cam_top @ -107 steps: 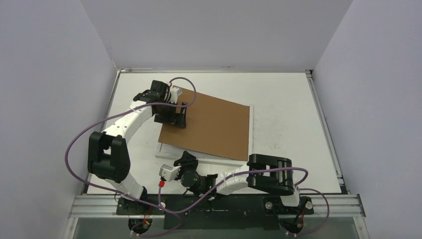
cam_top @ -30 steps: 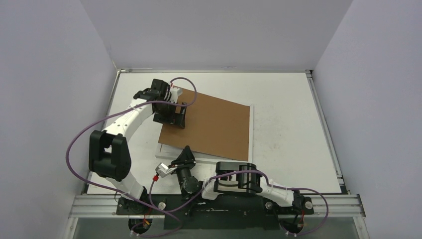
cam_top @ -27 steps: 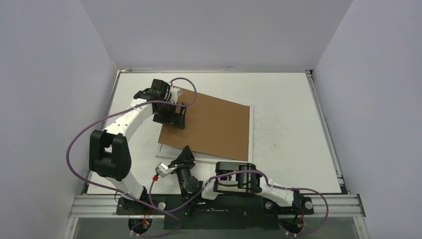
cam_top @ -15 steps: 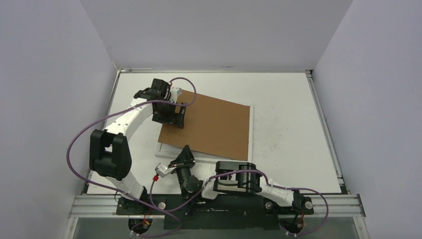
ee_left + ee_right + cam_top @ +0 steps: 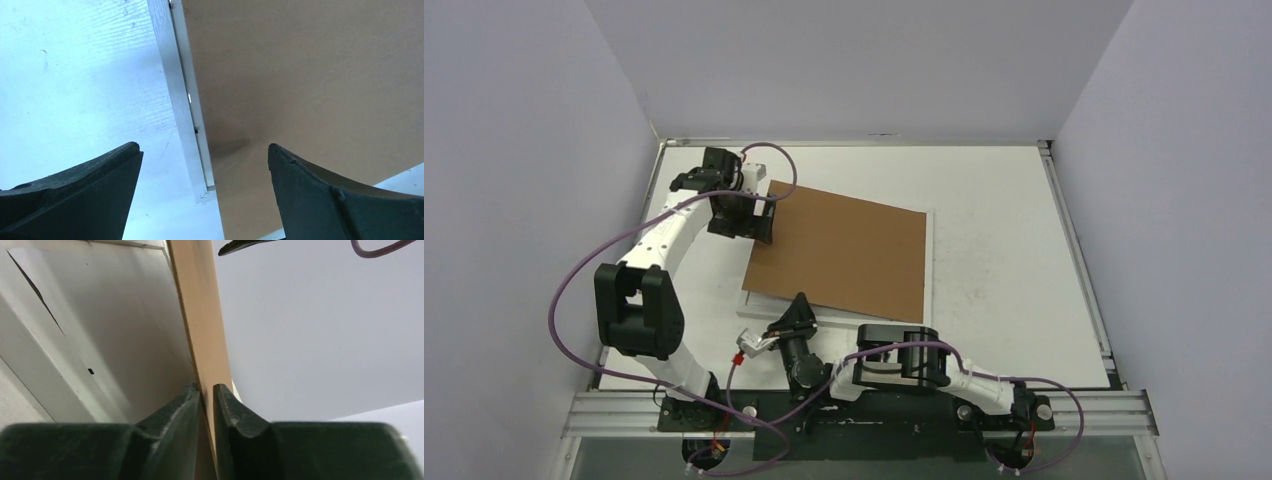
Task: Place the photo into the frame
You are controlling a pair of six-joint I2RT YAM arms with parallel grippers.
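White frame [image 5: 930,262] flat mid-table [image 5: 1004,200], mostly covered; only right rail and near-left corner showing from above. Photo not visible in any view, can't tell where it sits.

Brown board [image 5: 844,250] on top of frame, rotated against it, far-left corner poking past frame outline. Left wrist view: frame [image 5: 172,75] rail running alongside board [image 5: 300,75] edge, board overhanging the frame corner. Right wrist view: board [image 5: 202,315] seen edge-on, raised off the pale frame [image 5: 100,330] surface at that end, wedge-shaped gap between them.

Right gripper [image 5: 800,305] at board's near-left edge, low and close to the arm bases. Clamped on board: jaws nearly together with the thin brown edge pinched between them [image 5: 206,390].

Left gripper [image 5: 746,214] over board's far-left corner. Jaws spread wide [image 5: 203,147], one finger over bare table, the other over board, frame rail between. Nothing gripped; contact with board not discernible.
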